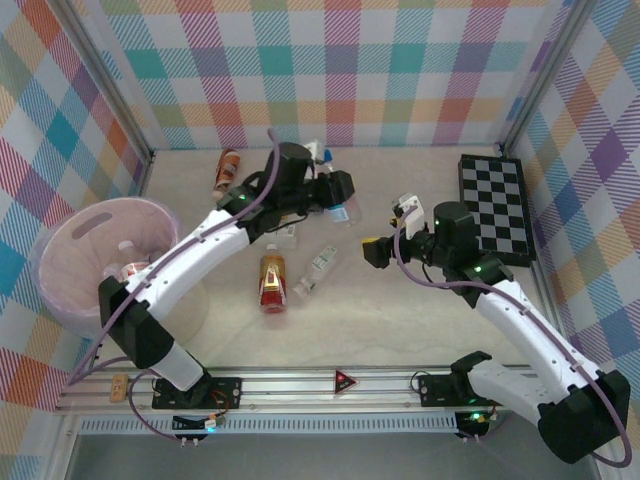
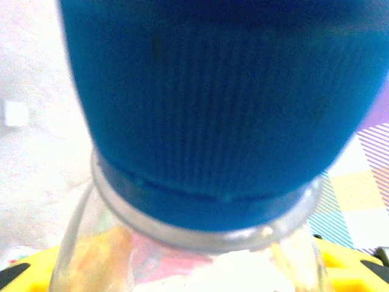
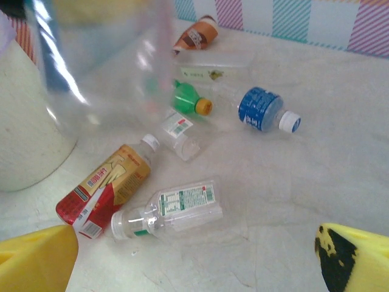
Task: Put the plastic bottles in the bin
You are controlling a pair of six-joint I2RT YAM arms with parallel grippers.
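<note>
Right tool (image 3: 194, 260): fingers spread wide, nothing between them, above the table (image 1: 400, 330). Red-labelled bottle (image 1: 271, 283) and clear bottle (image 1: 314, 272): lying side by side, mid-table. Bin (image 1: 62, 292): left side, holding bottles (image 1: 125, 262). Left tool (image 1: 340, 200): farther back, pinching a blue-capped bottle (image 2: 219, 91). Brown bottle (image 1: 228, 168): near the far wall.

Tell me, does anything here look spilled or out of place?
Nothing looks spilled. Bottles lie on their sides on the table, like the red-labelled bottle and the clear bottle beside it.
</note>
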